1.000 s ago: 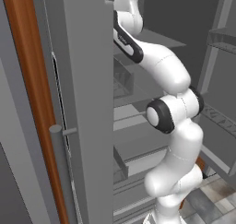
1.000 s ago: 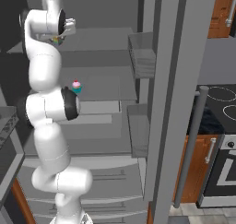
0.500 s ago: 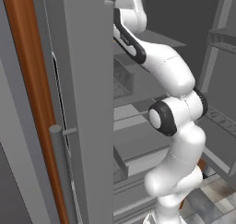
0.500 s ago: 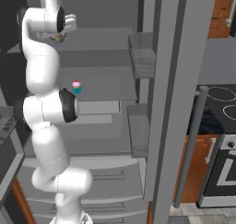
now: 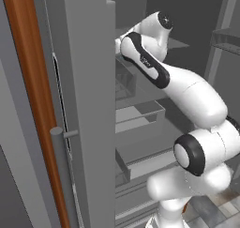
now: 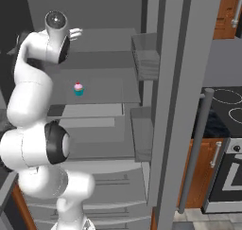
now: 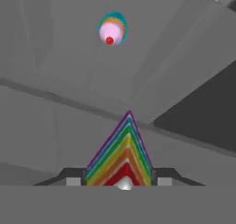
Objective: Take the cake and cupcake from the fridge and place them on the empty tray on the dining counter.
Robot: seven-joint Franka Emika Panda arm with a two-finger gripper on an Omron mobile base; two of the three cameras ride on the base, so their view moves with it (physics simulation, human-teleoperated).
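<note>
The hand [image 7: 120,181] grips the cake [image 7: 120,156], its two dark fingertips pressed to either side of the rainbow-striped wedge at the near edge of the hand view. The slice's pointed end faces away from the camera, and its coloured layers run from purple on the outside to red at the centre. Beyond the point of the slice, well apart from it, the cupcake [image 7: 112,29] sits on a grey shelf [image 7: 69,66] of the fridge [image 6: 177,82], seen from above with its pink frosting, a red dot on top and a teal wrapper round the rim.

In the right base view the cupcake [image 6: 78,88] stands upright on that middle shelf [image 6: 113,94], toward the left of it, with the arm's upper joint raised above and to the left. The fridge's right door [image 6: 184,58] hangs open, with bins on its inner side and a long vertical handle [image 6: 194,153] on its near face.

In the left base view the arm reaches up and far into the open fridge [image 5: 89,105], past the edge of the left door [image 5: 79,128], whose handle [image 5: 58,175] stands beside a brown wooden panel [image 5: 33,81].
</note>
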